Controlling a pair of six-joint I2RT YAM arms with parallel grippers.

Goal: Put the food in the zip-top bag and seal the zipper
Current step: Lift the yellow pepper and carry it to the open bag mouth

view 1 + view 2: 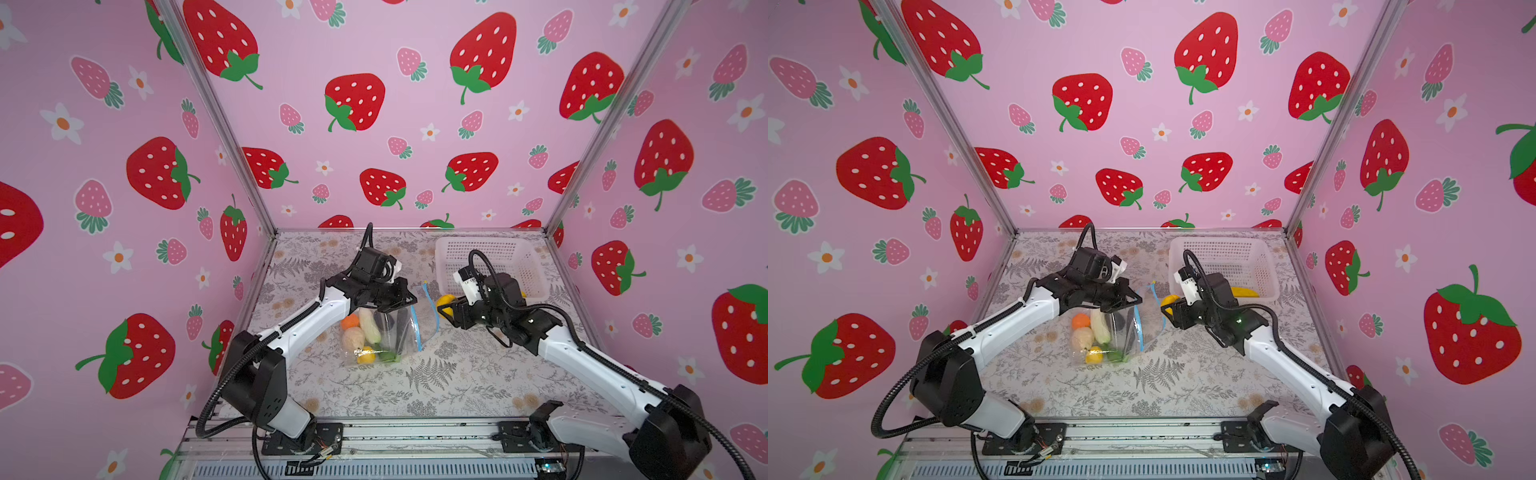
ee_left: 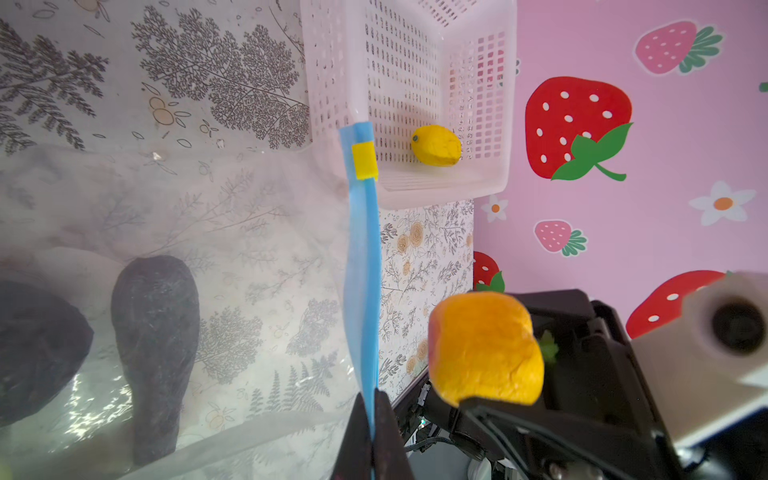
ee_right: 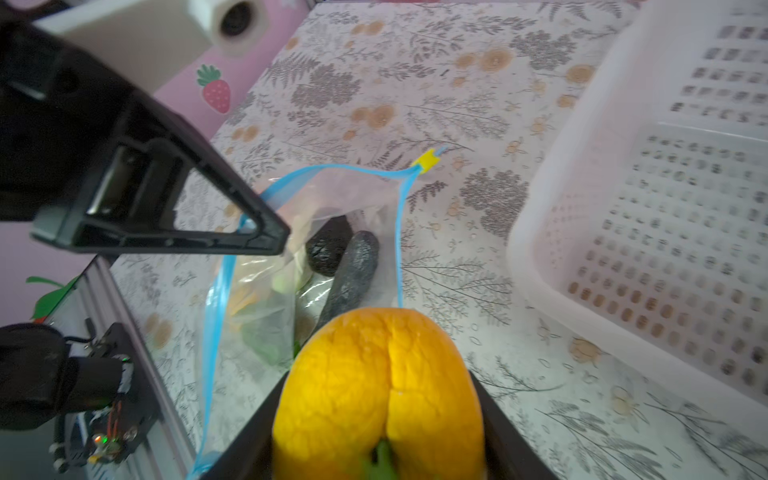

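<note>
- Beside the basket (image 1: 490, 241), your right gripper (image 1: 445, 309) clamps an orange-yellow toy fruit (image 1: 447, 299) just outside the zip-top bag (image 1: 397, 332).
- Your left gripper (image 3: 272, 243), closed on the zipper (image 2: 363, 270), holds the mouth open.
- That mouth lies straight ahead of the fruit.

No readable text (small print on right wrist camera (image 1: 1187, 286) blurs)

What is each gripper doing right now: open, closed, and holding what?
Left gripper: closed, pinching the zipper of the zip-top bag.
Right gripper: closed on a yellow-orange toy fruit.
</note>
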